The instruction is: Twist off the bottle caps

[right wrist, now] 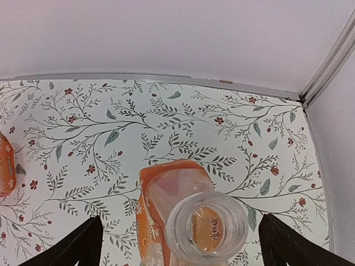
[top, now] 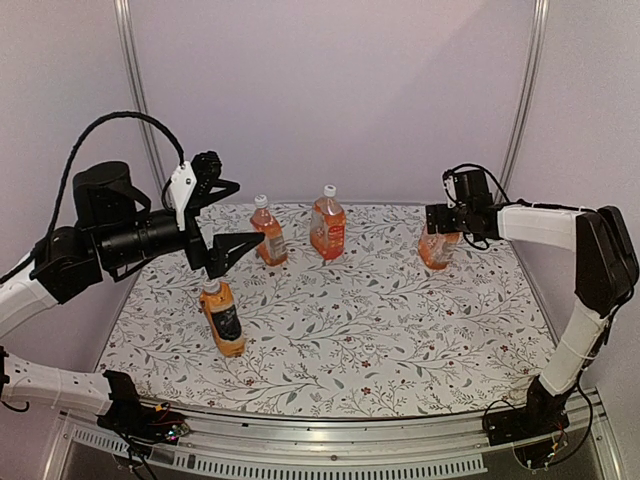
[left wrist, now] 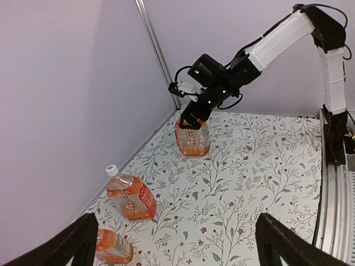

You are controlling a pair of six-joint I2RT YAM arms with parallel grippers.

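At the far right of the white table printed with leaves and small red flowers (top: pixel 400 330), the right gripper (right wrist: pixel 180 230) hangs directly over a clear plastic bottle of orange drink (right wrist: pixel 166 191). Its black fingers (right wrist: pixel 83 244) are spread wide on either side of the neck and touch nothing. That bottle's threaded mouth (right wrist: pixel 206 224) stands open, so the orange liquid can be seen down inside.

Small round white plastic screw caps top the other three bottles. One white cap (top: pixel 329 190) sits on the clear orange bottle at the back centre (top: pixel 327 228). A second cap (top: pixel 261 201) sits on the slimmer orange bottle just to its left (top: pixel 270 238). A third cap (top: pixel 211 286) sits on the black-labelled orange bottle (top: pixel 225 322), nearer the front left.

The left gripper (top: pixel 222 215) hovers above the table, above the black-labelled bottle and left of the slimmer one. Its fingers are wide apart and hold nothing. It is well apart from the right gripper.
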